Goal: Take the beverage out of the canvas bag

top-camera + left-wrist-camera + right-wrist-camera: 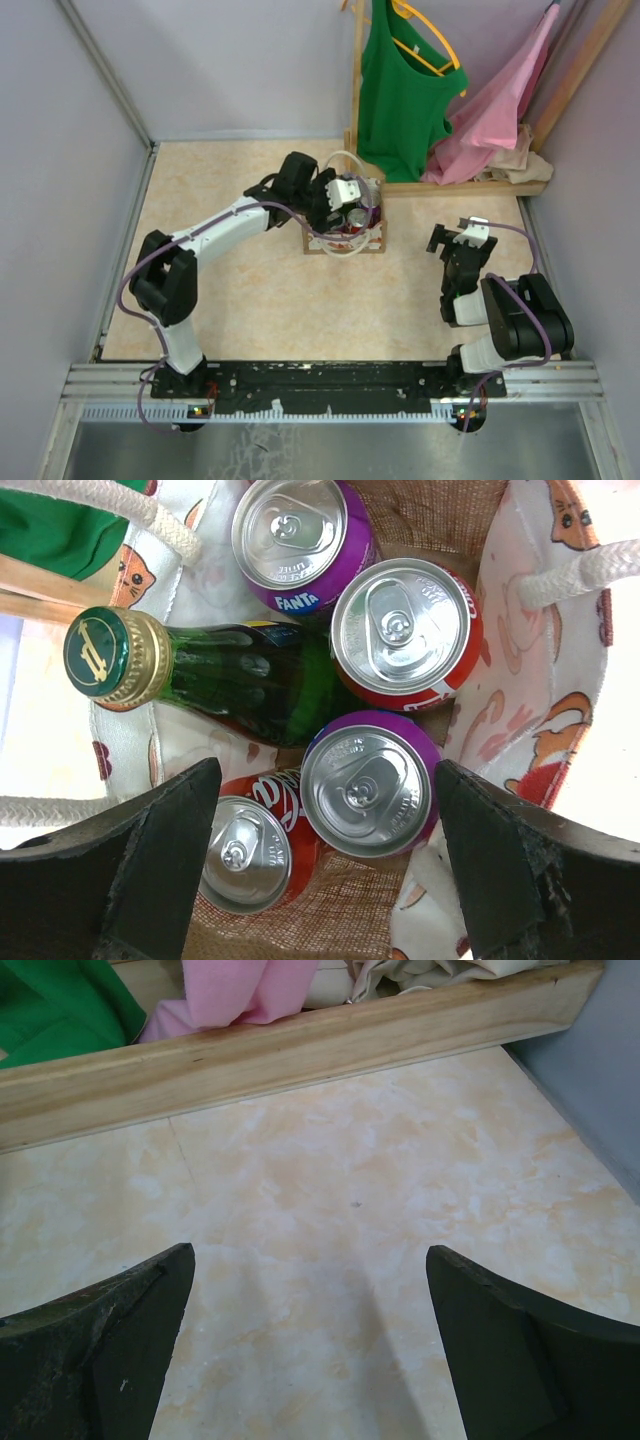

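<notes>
Pale grey-lilac walls (60, 200) close in the left, far and right sides. The tabletop (250, 310) is marbled cream and yellow, evenly lit. At the far right stands a light wooden rack (470, 187) holding a green sleeveless top (400, 100) on a yellow hanger (445, 50), with a pink garment (500, 110) beside it. A metal rail (100, 388) lines the near edge.

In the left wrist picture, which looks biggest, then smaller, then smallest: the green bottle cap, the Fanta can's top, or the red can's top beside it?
1. red can's top: largest.
2. Fanta can's top: a little smaller, maybe only because it sits farther from the camera.
3. green bottle cap: smallest.
</notes>
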`<act>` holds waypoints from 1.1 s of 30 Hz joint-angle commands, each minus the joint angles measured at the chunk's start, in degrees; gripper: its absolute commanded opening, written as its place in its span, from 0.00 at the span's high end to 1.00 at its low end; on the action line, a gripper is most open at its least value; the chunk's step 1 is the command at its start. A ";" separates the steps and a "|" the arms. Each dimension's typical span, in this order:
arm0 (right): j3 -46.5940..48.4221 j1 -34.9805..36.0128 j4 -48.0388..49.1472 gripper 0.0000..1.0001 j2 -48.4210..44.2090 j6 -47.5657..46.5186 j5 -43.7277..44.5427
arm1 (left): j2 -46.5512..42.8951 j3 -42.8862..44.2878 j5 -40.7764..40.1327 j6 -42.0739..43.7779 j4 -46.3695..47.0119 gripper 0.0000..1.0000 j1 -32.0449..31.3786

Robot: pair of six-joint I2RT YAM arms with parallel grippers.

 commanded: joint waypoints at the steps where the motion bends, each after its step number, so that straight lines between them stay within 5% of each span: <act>1: 1.27 -0.30 2.40 0.01 -0.47 -0.04 0.13 | 2.78 3.13 -2.02 2.92 -4.20 0.09 0.23; 20: 1.27 -0.29 2.40 0.01 -0.47 -0.03 0.17 | 5.94 12.11 -3.27 3.74 -9.83 0.16 0.32; 33: 1.24 -0.29 2.40 0.01 -0.47 -0.03 0.17 | 5.56 12.69 -0.65 2.06 -12.58 0.12 0.32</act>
